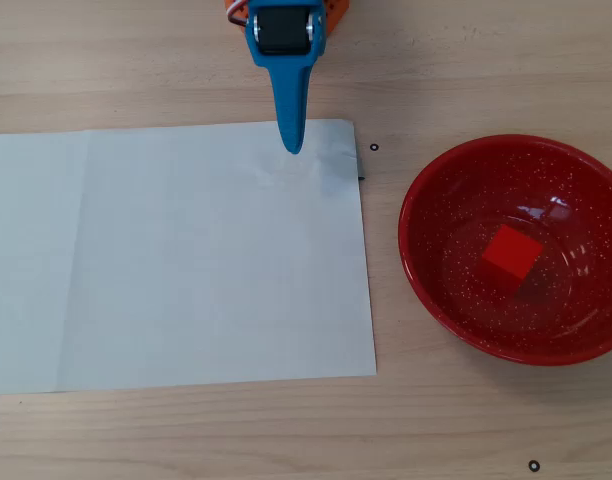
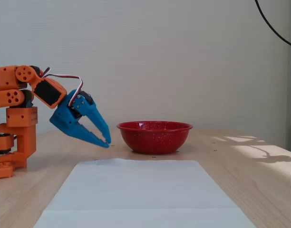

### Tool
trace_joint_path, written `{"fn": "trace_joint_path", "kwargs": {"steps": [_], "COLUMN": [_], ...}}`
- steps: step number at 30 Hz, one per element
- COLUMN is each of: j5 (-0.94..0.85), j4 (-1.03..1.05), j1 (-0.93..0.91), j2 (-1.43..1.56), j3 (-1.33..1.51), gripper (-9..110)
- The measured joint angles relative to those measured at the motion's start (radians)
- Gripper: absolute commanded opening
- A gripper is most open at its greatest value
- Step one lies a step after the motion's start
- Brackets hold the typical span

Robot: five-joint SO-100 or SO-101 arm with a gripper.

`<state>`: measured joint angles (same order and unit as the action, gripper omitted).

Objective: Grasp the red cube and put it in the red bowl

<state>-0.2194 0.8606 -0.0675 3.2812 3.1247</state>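
A: Overhead view first: what was in the red bowl [image 1: 426, 262]?

B: The red cube [image 1: 512, 252] lay inside it, at about the bowl's middle, resting on the speckled inner floor with one corner turned toward the lower left of the frame. Nothing else sat in the bowl. The bowl itself filled the right side of the frame and ran off the right edge.

A: And the gripper?

B: The blue gripper [image 1: 292, 146] came in from the top centre of the frame, pointing down the picture. Its tip hung over the top edge of the white paper sheet [image 1: 176, 260], well apart from the bowl. From above the two fingers lined up as one narrow wedge, so their spacing could not be read there.

A: Did the fixed view settle that?

B: Yes. In the fixed view the gripper [image 2: 107, 140] sat at the left centre of the frame, tilted down toward the wooden table [image 2: 259, 180], and its jaws stood nearly shut, the tips together with only a narrow gap behind them. It gripped nothing. The tips were above the table, left of the bowl [image 2: 155, 137] and not touching it.

A: Could the cube be seen from the side?

B: No, the bowl's wall hid it. The orange arm [image 2: 17, 114] stood at the left edge of the frame, folded low. The paper lay in the lower middle, in front of the bowl.
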Motion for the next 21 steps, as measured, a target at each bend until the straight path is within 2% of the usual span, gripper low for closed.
{"fn": "trace_joint_path", "kwargs": {"steps": [9, 21], "j5": [-0.08, -0.094], "j4": [0.054, 0.055], "j1": [0.0, 0.0], "j2": [0.0, 0.0], "j3": [0.002, 0.002], "gripper": [0, 0]}}
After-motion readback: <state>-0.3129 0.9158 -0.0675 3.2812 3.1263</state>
